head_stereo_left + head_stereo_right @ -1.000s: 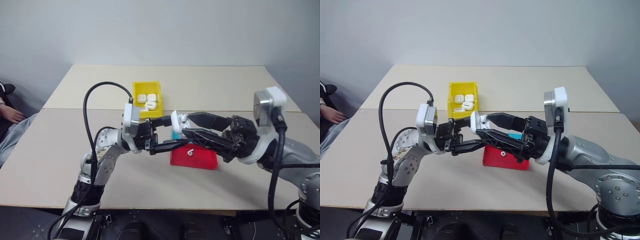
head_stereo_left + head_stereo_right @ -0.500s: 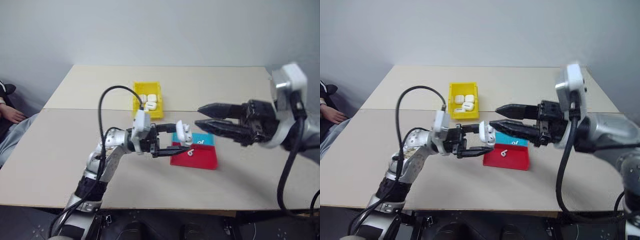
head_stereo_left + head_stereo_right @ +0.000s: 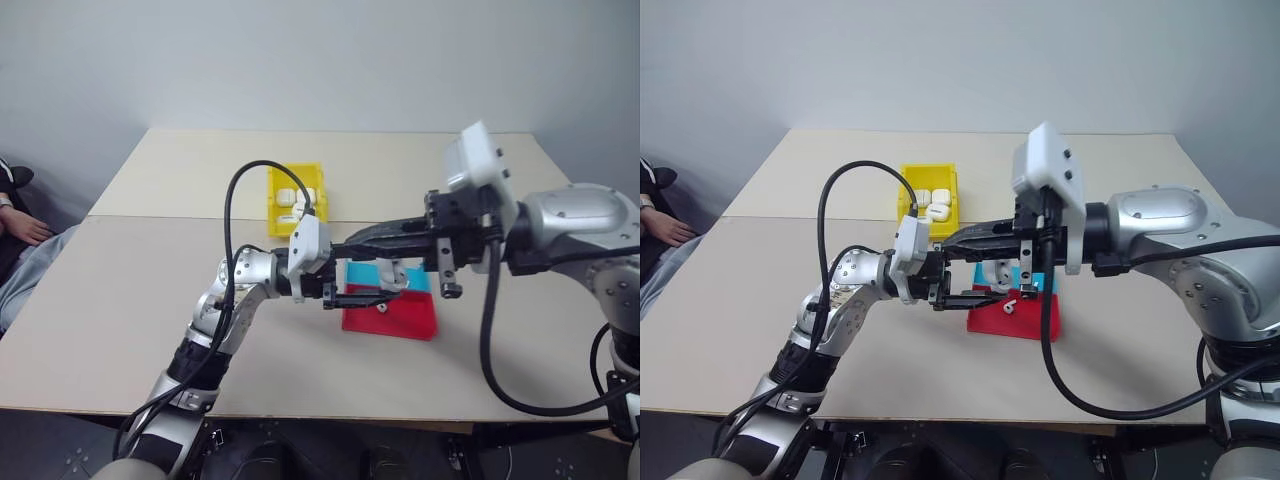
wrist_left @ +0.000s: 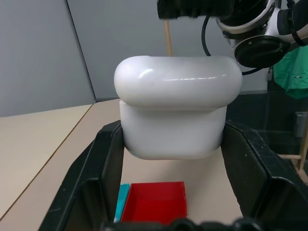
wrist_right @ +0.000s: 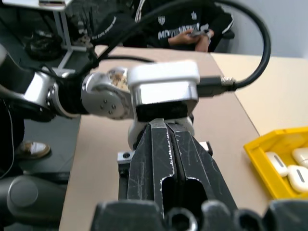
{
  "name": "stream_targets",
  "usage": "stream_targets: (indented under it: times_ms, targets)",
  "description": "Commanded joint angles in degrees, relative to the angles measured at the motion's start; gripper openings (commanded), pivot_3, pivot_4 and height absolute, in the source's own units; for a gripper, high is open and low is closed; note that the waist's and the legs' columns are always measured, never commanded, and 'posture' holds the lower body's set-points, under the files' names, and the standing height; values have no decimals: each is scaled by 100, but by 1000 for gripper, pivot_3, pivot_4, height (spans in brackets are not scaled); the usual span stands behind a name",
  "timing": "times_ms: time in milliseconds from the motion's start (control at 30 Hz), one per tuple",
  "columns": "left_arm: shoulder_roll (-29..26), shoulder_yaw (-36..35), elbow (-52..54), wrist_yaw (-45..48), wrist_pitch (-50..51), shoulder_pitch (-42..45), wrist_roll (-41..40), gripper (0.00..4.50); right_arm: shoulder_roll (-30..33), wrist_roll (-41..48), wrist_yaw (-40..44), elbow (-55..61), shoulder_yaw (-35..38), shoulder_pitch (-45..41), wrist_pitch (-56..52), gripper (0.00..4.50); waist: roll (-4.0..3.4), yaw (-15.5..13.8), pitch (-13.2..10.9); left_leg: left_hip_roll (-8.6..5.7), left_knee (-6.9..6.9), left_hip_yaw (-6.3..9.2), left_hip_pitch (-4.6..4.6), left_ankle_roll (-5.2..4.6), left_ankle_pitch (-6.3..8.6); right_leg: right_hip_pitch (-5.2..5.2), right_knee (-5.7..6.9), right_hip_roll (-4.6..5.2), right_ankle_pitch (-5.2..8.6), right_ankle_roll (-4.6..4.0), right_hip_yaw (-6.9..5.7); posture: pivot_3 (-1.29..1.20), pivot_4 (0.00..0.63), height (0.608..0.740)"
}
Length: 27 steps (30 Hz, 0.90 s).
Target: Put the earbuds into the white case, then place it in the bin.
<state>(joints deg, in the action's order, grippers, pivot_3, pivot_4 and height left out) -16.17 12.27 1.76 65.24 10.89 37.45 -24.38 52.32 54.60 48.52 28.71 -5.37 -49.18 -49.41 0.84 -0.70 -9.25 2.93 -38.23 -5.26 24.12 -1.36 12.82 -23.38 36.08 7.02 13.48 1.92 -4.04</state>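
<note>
My left gripper (image 4: pixel 173 130) is shut on the white case (image 4: pixel 177 113), one finger on each side, and the case's lid is open. In the head views the case (image 3: pixel 396 271) hangs above the red-and-blue tray. My right gripper (image 3: pixel 342 243) is shut on nothing. It lies level just above the left gripper (image 3: pixel 398 281), pointing left toward the left wrist (image 5: pixel 163 91). One earbud (image 3: pixel 381 307) lies on the red part of the tray. The yellow bin (image 3: pixel 275 195) stands behind the left arm, with several white cases (image 3: pixel 930 206) in it.
The red-and-blue tray (image 3: pixel 412 322) sits on the table under both grippers. A seam (image 3: pixel 150 218) runs across the tabletop just in front of the bin. A person's hand (image 3: pixel 20 225) rests at the table's far left, and a seated person (image 5: pixel 187 24) shows beyond the table.
My right gripper has gone from open to shut and swung left, rolling over, to lie above the left gripper. The left gripper, still holding the case, has shifted a little to the right.
</note>
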Motion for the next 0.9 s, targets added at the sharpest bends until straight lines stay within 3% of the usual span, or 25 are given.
stream_targets:
  times_ms: [33, 267, 533, 600, 700, 767, 900]
  targets:
    - [113, -205, 265, 26, -219, -17, -262, 2750, 94, -370, 162, 129, -11, 11, 42, 16, 0, -1, 0, 0, -1, 0, 1, -1, 1, 0, 0, 0, 0, 0, 0, 0, 150, 740]
    - [77, -386, 319, 78, -264, -150, -430, 2750, 251, -591, 366, 134, 242, 223, 21, 16, 0, 3, 0, 1, -5, -1, 2, -2, 1, -2, 3, 0, 0, 0, 0, 0, 150, 740]
    - [72, -481, 173, -153, -394, -219, -254, 2750, 182, -330, 273, 182, 1029, 226, 92, 16, 0, 2, 0, 1, -5, 0, 2, -2, 1, -1, 1, 0, 0, 0, -1, 0, 150, 740]
    - [137, -551, -202, -666, -694, -103, 197, 2750, 164, -393, 121, 164, 1291, 301, 175, 16, 0, 0, 0, 1, -5, 0, 2, -2, 1, 0, 1, 0, 0, 0, -1, 0, 150, 740]
    - [102, -486, -1183, -2011, -1050, 569, 1481, 2750, 76, -430, -188, 100, 1658, 544, 204, 16, 2, -39, -1, -1, -8, -5, -3, -2, 1, 7, 2, 0, -1, 0, -6, 0, 150, 740]
    - [53, -436, -2046, -2820, -467, 1329, 2059, 2750, -7, -454, -420, 121, 1795, 787, 155, 16, 4, -79, -2, -2, -10, 1, -2, -2, 1, 13, 2, 0, -4, 2, -17, 0, 150, 740]
    - [246, -738, -3439, -4066, -526, 2114, 2409, 2750, -191, -430, -856, 342, 1834, 1195, 57, 16, 4, -65, -2, -4, -9, 1, 10, -11, 7, 9, -12, 3, -4, 9, -18, 0, 150, 740]
